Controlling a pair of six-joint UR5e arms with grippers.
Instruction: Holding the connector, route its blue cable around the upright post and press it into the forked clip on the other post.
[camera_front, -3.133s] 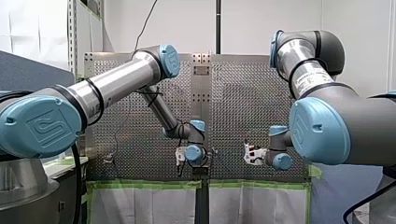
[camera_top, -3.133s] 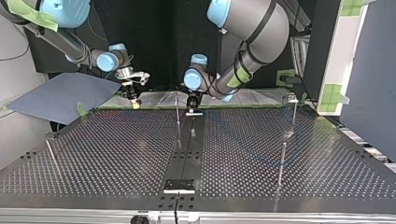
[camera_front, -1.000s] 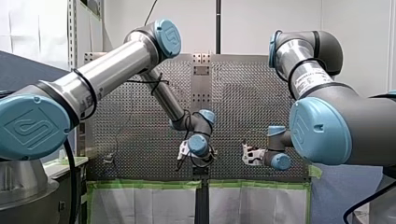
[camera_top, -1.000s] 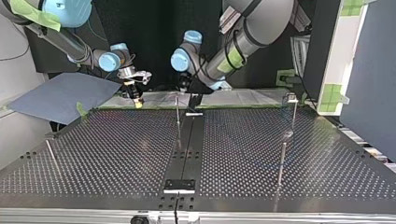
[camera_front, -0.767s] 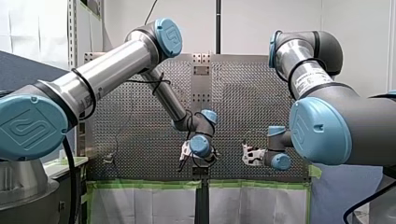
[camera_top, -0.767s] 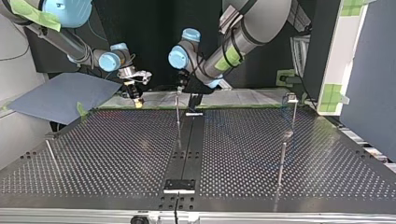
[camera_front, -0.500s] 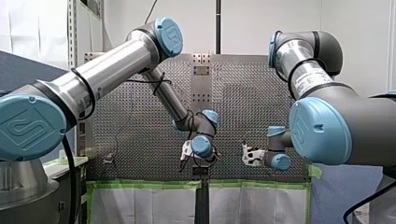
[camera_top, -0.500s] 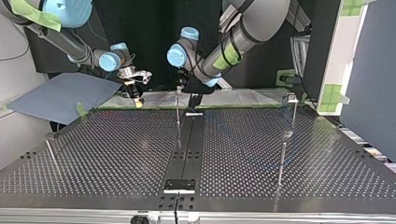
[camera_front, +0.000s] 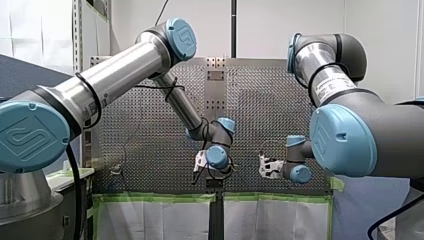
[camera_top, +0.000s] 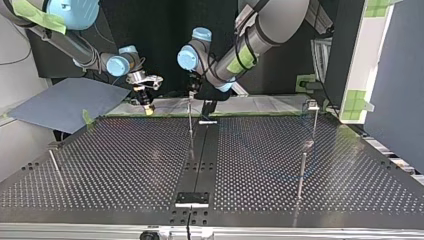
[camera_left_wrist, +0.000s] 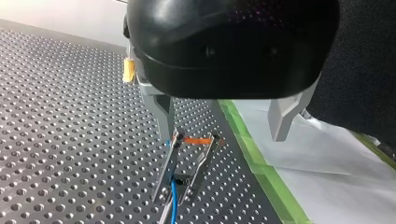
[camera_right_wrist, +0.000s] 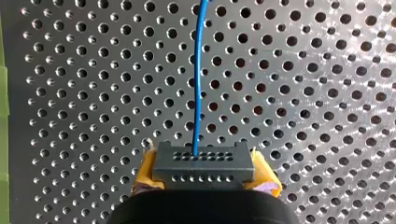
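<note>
Right gripper (camera_right_wrist: 205, 181): pinching the connector (camera_right_wrist: 204, 163) so its blue cable (camera_right_wrist: 200, 70) leads straight ahead over the desk (camera_right_wrist: 327, 95).
Left gripper (camera_left_wrist: 222, 135): spread, hovering above the forked clip (camera_left_wrist: 169, 163), guessing to steady it.

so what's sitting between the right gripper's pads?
The connector, clamped by the right gripper between its yellow pads; its blue cable runs ahead over the perforated table. Right wrist view.
</note>
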